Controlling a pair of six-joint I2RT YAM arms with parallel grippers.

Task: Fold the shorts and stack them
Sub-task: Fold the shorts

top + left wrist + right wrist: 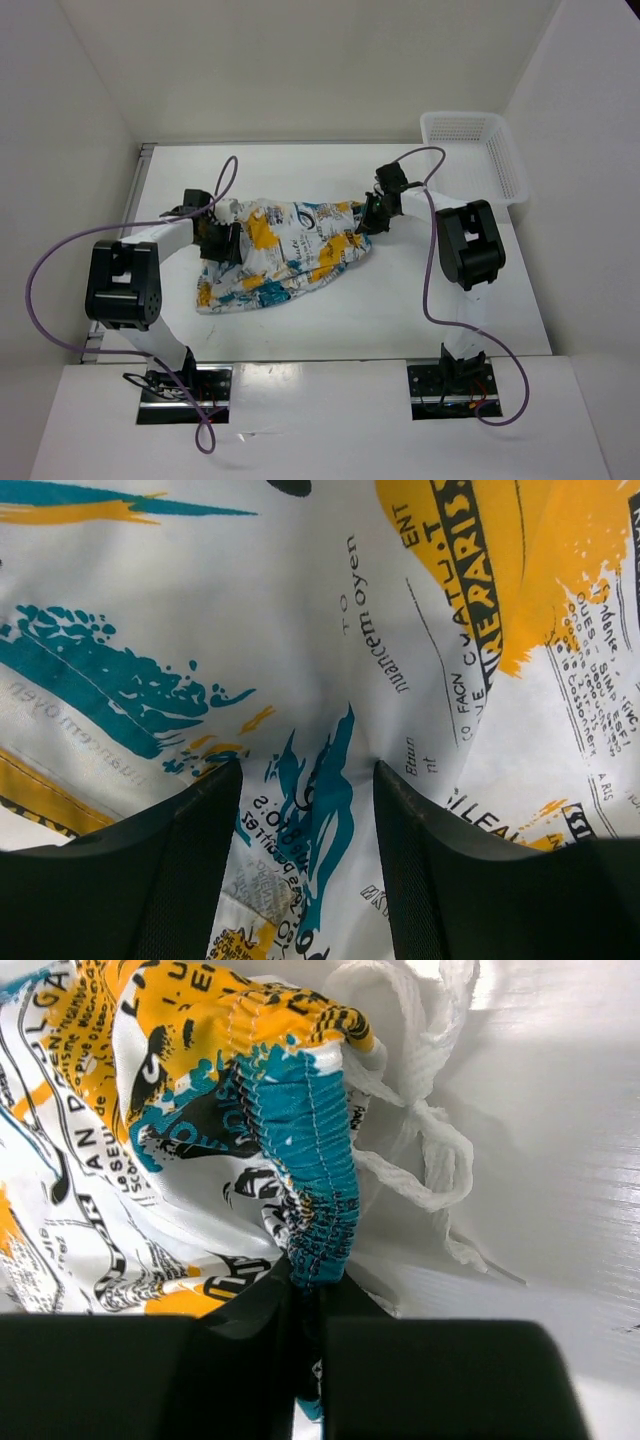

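The shorts point(285, 255) lie crumpled across the middle of the table, white with teal, yellow-orange and black print. My left gripper point(228, 245) is pressed down on their left part. In the left wrist view its fingers point(200, 830) stand apart, with printed fabric point(330, 630) bunched between them, so the left gripper point(308, 770) is open. My right gripper point(368, 222) is at the shorts' right end. In the right wrist view the right gripper point(310, 1285) is shut on the teal elastic waistband point(310, 1150), with the white drawstring point(430, 1140) lying loose beside it.
A white plastic mesh basket point(480, 150) stands at the back right corner of the table point(400, 310). White walls close in the left, back and right sides. Purple cables loop off both arms.
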